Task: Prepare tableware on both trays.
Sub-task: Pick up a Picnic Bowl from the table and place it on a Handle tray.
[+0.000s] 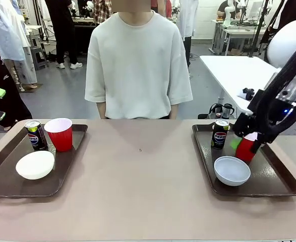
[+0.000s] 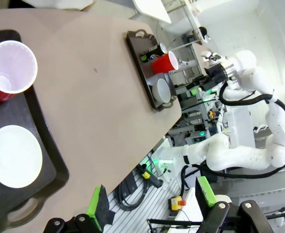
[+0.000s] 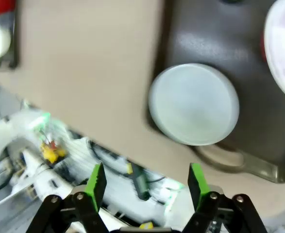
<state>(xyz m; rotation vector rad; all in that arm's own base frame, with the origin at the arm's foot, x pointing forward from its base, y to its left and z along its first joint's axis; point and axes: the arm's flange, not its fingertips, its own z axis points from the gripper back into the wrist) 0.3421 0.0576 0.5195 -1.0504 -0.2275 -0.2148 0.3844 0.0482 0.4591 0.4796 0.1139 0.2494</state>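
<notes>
Front view: two brown trays lie on the tan table (image 1: pixel 137 196), one at lower left (image 1: pixel 1 186), one at lower right (image 1: pixel 284 184). On the left tray a black can (image 1: pixel 36 135) reading "pepsi" stands at the back, a red cup (image 1: pixel 60 134) just right of it, and a white bowl (image 1: pixel 35 165) nearer the camera. On the right tray a second Pepsi can (image 1: pixel 220 133) stands at the back left, a second red cup (image 1: pixel 246 146) to its right, and a second bowl (image 1: pixel 232 170) in front of both.

The right gripper (image 1: pixel 244 132) reaches in from the upper right and sits at the right-hand cup; its black fingers partly hide the rim, and a green pad shows just left of the cup. Whether the pads touch the cup cannot be told there. In the right wrist view the green fingers (image 3: pixel 95 183) stand wide apart with nothing between them, above the bowl and a handle slot of the tray; that picture is blurred.

In the left wrist view the left gripper (image 2: pixel 152 201) at the bottom edge is spread wide and empty, off the table edge. The left tray's cup and bowl lie at the frame's left.

A person in a white T-shirt (image 1: pixel 137 65) stands at the far side, centre top.
</notes>
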